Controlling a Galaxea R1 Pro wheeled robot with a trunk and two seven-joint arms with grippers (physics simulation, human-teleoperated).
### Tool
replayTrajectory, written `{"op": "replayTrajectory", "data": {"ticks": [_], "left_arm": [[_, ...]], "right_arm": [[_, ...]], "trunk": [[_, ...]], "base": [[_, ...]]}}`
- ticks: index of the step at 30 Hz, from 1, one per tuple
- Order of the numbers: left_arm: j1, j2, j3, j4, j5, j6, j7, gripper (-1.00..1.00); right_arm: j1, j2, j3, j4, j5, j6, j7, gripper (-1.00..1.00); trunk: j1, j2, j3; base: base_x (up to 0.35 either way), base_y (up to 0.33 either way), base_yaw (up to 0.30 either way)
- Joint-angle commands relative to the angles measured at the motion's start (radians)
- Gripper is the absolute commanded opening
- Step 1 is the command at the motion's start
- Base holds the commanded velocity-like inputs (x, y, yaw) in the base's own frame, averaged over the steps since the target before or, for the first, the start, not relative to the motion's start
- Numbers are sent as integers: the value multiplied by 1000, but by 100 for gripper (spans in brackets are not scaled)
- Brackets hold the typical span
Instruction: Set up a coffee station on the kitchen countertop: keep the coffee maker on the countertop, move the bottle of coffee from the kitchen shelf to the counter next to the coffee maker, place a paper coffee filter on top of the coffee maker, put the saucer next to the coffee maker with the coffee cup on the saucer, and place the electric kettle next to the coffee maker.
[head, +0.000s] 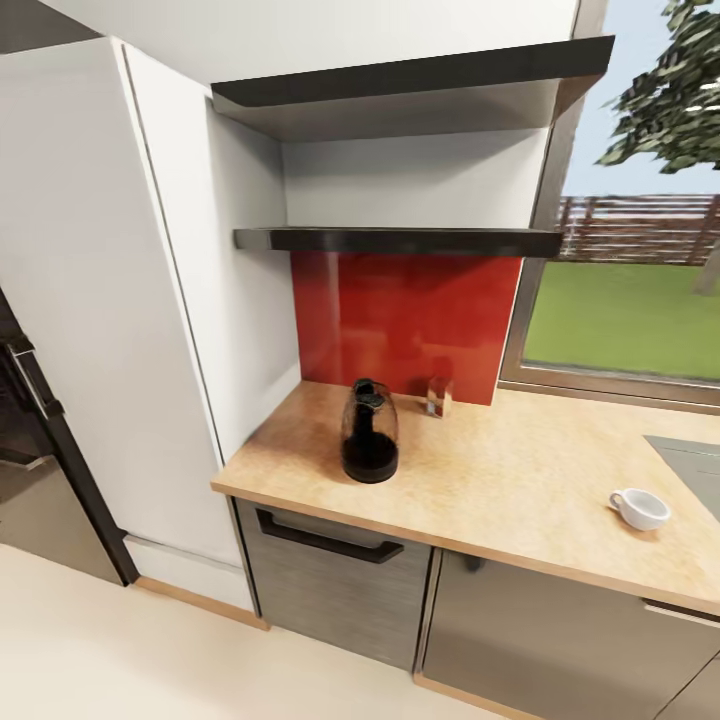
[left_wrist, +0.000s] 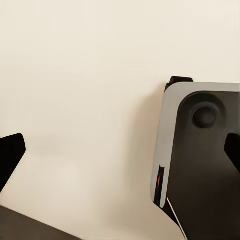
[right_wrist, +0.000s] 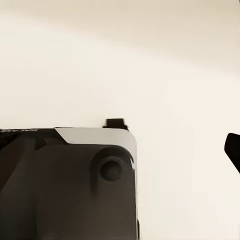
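Left jaws spread above floor

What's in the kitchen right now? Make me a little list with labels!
counter: wooden countertop under two dark shelves
coffee maker: black, upright near the counter's left end
small bottle: by the red back wall
cup: white, on the counter near the right, no saucer under it
window: grass and fence outside
claws: both hang over pale floor, empty

Pincer fingertips spread wide above cream floor beside the robot base.
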Motion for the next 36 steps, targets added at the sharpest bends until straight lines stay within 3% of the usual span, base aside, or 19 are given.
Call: {"op": "replayTrajectory", "data": {"ticks": [1,8,23,36], "left_arm": [[-1,0,-8,1,11,-3,-4,100],[-1,0,-8,-1,12,-3,-4,100],[0,-1,-8,-2,12,-2,-4,100],[0,-4,-10,-2,11,-2,-4,100]], "right_arm": [[-1,3,-8,1,10,-3,-4,100],[-1,6,-10,3,9,-2,-4,100],[-1,3,-13,7,9,1,-4,100],[-1,-1,-13,8,9,1,-4,100]], "trunk": [[0,-2,-2],[0,-2,-2],[0,-2,-2],[0,-2,-2]], "base": [[0,284,0],[0,296,-63],[68,298,-284],[53,49,-296]]}}
